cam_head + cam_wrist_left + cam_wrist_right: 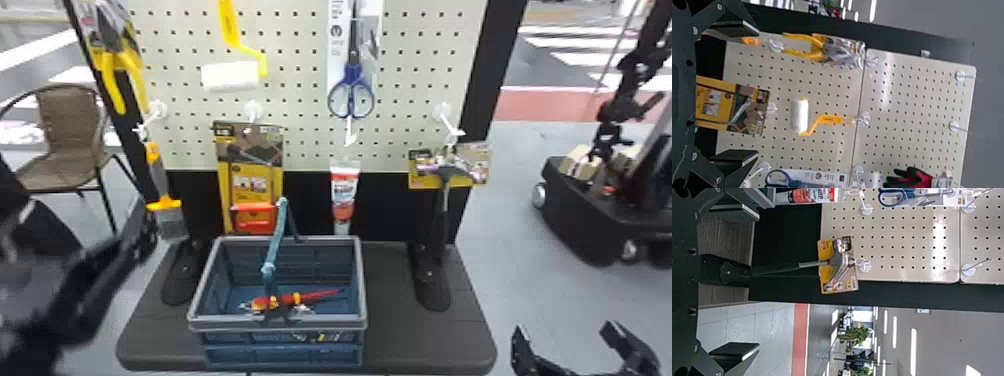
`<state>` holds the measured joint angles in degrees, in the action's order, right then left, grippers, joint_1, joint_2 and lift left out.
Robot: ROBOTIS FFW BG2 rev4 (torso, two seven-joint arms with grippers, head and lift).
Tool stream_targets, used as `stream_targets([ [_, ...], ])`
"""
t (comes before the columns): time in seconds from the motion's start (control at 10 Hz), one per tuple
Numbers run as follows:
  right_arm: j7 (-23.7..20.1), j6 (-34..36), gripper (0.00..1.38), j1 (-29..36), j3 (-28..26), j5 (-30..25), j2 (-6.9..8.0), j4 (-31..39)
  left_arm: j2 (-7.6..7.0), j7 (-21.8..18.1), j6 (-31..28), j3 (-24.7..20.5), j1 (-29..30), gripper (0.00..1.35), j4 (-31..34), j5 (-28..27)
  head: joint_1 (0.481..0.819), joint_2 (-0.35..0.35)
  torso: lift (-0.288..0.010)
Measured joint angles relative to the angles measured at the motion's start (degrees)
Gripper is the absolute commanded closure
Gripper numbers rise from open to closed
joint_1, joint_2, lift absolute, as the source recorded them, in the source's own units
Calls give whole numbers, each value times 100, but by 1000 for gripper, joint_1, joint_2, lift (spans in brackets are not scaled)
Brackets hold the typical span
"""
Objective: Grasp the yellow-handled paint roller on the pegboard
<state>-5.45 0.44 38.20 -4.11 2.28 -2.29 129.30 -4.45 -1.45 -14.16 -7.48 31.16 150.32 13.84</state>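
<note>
Left end effector, fingers apart, faces the paint roller, which hangs on the pegboard's left half, handle upright, roller end down; I judge it the nearer one.

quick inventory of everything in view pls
white perforated pegboard: 1, white, upright behind table
yellow-handled paint roller with white sleeve: 1, yellow and white, upper pegboard
blue-handled scissors: 1, blue, right of roller
yellow-handled pliers: 1, yellow, pegboard's left edge
yellow-and-black boxed pack: 1, yellow, below roller
red-and-white tube: 1, red, below scissors
black-handled hammer: 1, black, lower right hook
blue-grey plastic basket: 1, blue-grey, on table
red-and-yellow screwdriver: 1, red, inside basket
black table: 1, black, under basket
left gripper: 1, black, open, facing roller
right gripper: 1, black, open, low right
</note>
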Motion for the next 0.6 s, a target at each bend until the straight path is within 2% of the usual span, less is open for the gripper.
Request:
stream_targets([
  [0.1,-3,0,137,-29,11,-4,0,-23,45,-578,-569,-346,-611,206,30,-123,549,0,-100],
  [0.3,-4,0,137,-55,25,-20,4,-41,16,-1119,-1148,-675,-1475,206,23,-343,549,0,-100],
  [0.5,-8,0,137,-78,33,-20,8,-42,-155,-1516,-1397,-852,-2091,206,-126,-343,549,0,-100],
  [0.6,-8,0,137,-94,46,-24,9,-48,-273,-1589,-1515,-887,-2353,206,-156,-313,549,0,-100],
])
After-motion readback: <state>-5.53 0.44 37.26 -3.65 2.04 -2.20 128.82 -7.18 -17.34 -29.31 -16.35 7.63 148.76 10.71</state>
